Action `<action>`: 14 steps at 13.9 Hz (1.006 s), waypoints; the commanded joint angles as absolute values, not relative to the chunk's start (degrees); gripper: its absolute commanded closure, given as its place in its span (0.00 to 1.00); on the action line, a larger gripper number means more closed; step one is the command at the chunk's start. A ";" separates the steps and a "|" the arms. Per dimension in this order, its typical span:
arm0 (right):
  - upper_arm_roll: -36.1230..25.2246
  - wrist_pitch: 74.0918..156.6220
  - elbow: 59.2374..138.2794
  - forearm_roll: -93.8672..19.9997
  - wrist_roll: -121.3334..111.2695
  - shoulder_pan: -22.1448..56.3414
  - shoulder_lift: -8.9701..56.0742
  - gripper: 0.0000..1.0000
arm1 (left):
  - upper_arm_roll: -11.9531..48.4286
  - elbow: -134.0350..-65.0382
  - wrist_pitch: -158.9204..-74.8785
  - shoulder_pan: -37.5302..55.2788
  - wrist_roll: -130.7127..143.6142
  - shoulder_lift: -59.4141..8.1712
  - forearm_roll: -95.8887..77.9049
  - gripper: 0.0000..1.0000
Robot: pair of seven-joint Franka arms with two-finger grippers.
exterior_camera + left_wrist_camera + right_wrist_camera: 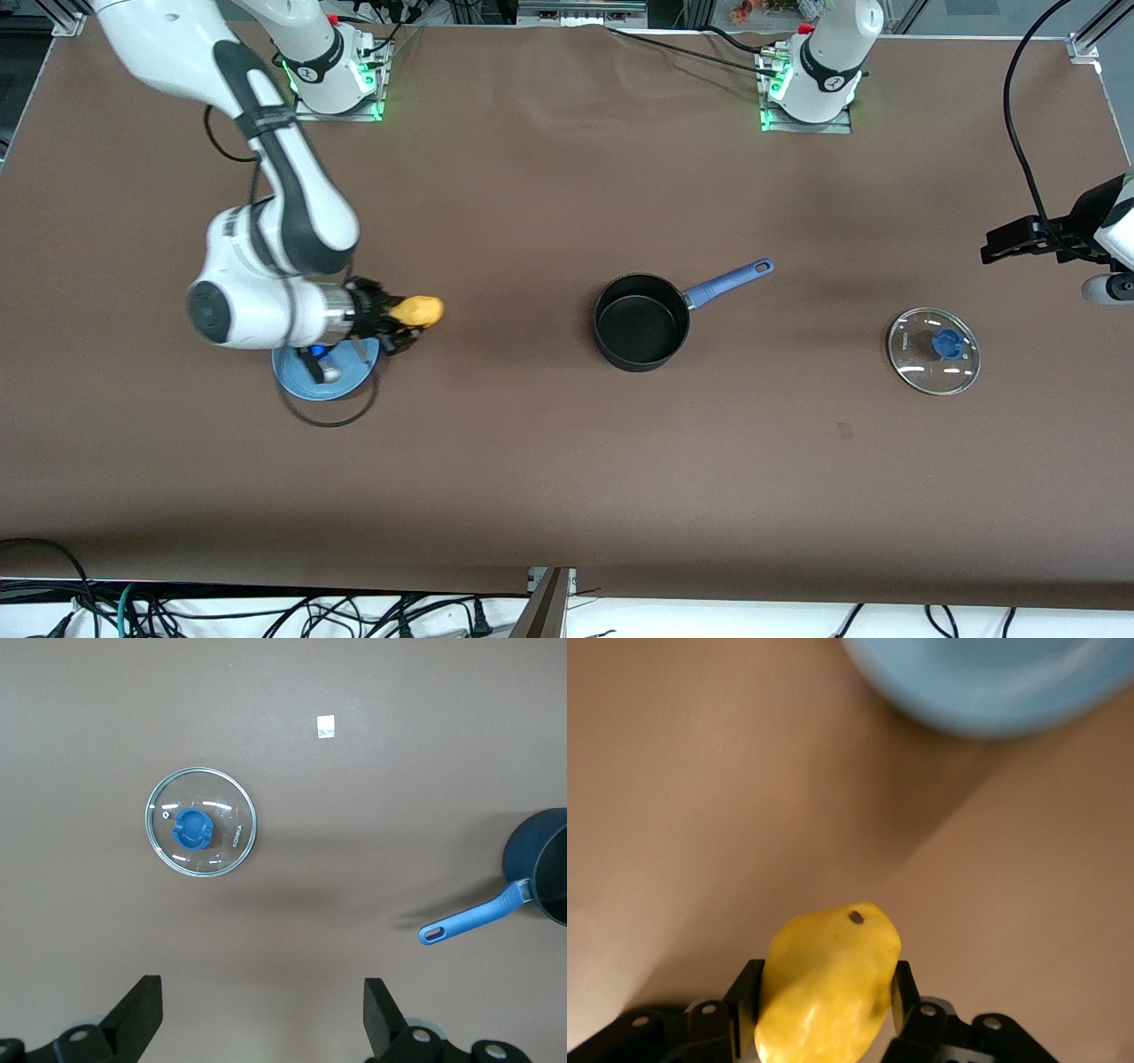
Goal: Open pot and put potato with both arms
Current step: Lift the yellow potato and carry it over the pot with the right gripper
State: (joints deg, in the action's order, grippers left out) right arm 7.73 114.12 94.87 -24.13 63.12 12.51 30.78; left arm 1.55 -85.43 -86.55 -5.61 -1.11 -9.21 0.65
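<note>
The black pot (pixel 640 321) stands open and empty mid-table, its blue handle (pixel 728 282) pointing toward the left arm's end. It also shows at the edge of the left wrist view (pixel 542 866). Its glass lid (pixel 934 350) with the blue knob lies flat on the table near the left arm's end and shows in the left wrist view (pixel 200 822). My left gripper (pixel 1005 244) hangs open and empty in the air beside the lid (pixel 259 1019). My right gripper (pixel 394 321) is shut on the yellow potato (pixel 418 311), held in the air just beside the plate (pixel 824 988).
A flat light-blue plate (pixel 323 372) lies under my right wrist, ringed by a loose black cable, and shows in the right wrist view (pixel 992 682). A small white tag (pixel 326 726) lies on the brown table near the lid.
</note>
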 commanded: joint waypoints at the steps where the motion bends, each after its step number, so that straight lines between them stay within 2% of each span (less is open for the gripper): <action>1: 12.47 116.61 88.26 -27.84 76.77 17.03 35.06 0.51 | 1.41 -84.20 -85.52 -5.45 -0.62 -9.93 -0.35 0.00; 5: 12.57 130.93 82.28 -29.80 94.97 30.99 39.80 0.50 | 1.49 -84.20 -85.52 -5.27 -0.62 -9.93 -0.35 0.00; 8: 12.04 141.03 80.24 -29.01 101.50 38.04 42.97 0.48 | 1.49 -84.20 -85.52 -5.27 -0.62 -10.02 -0.35 0.00; 11: 11.95 143.88 80.16 -25.77 101.78 39.29 44.47 0.03 | 1.49 -84.20 -85.52 -5.27 -0.62 -10.02 -0.35 0.00; 14: 10.29 142.13 80.07 -22.95 101.34 38.15 42.90 0.01 | 1.49 -84.20 -85.52 -5.27 -0.61 -10.02 -0.35 0.00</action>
